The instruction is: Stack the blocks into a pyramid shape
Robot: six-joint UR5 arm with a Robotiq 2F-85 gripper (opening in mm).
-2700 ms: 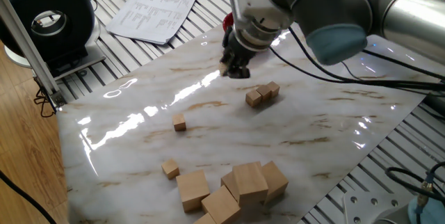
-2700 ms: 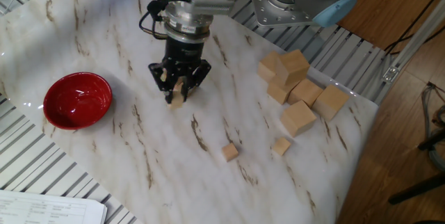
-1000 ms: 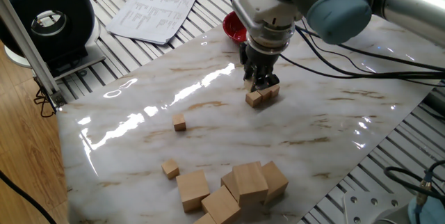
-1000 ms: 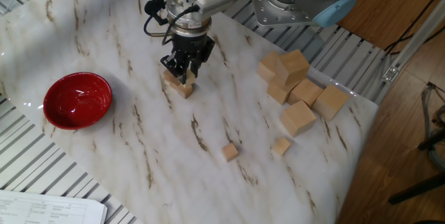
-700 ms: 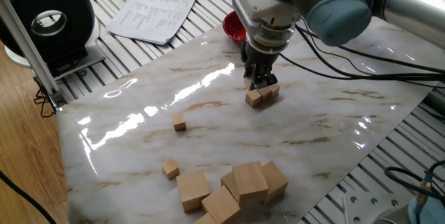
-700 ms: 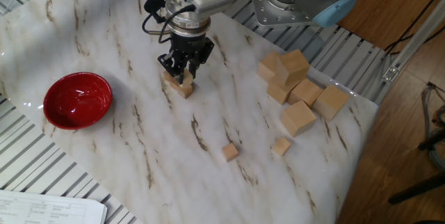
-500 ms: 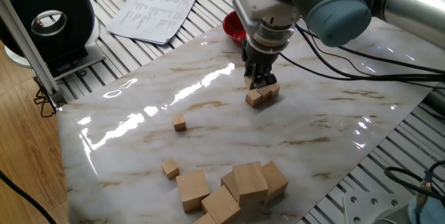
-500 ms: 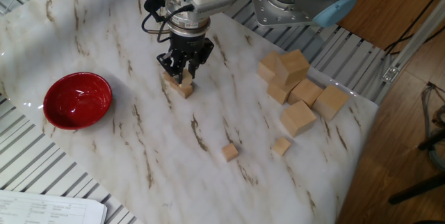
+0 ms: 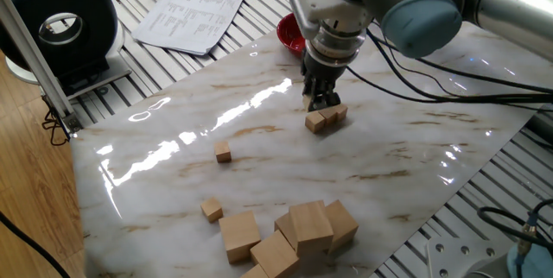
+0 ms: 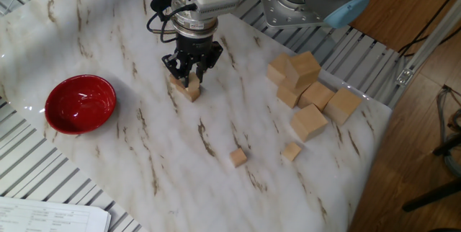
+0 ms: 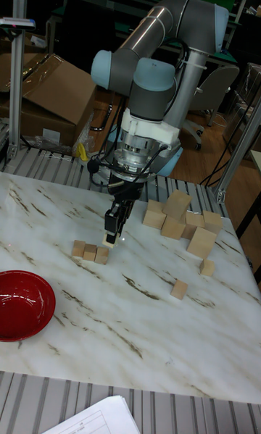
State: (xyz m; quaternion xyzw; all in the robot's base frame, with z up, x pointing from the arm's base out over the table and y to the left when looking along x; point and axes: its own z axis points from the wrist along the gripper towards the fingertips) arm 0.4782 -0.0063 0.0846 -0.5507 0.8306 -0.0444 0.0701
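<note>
At the near edge of the tall fixed view, a sheet of paper [image 11: 94,419] pokes in over the grooved metal frame, and a red bowl [image 11: 22,305] sits at the left of the marble-patterned table [image 11: 123,332]. Further in, two of the blocks lie loose and apart at the right, one [image 11: 178,289] nearer than the other [image 11: 207,267].

Behind them stands the base row [image 11: 90,252], three small blocks side by side and touching. The gripper [image 11: 112,237] hangs just over the row's right end. Its fingers look close together, and they pinch a small block.

By my judgement the task is about half done: the bottom layer is down, while the second layer and the cap are not yet built, with three more small blocks in sight, two loose and one in the gripper.

Beyond the row is a heap of larger wooden cubes [image 11: 176,217]. Past the table are a cardboard box [image 11: 51,93], an office chair [image 11: 214,90] and dim shelving.
</note>
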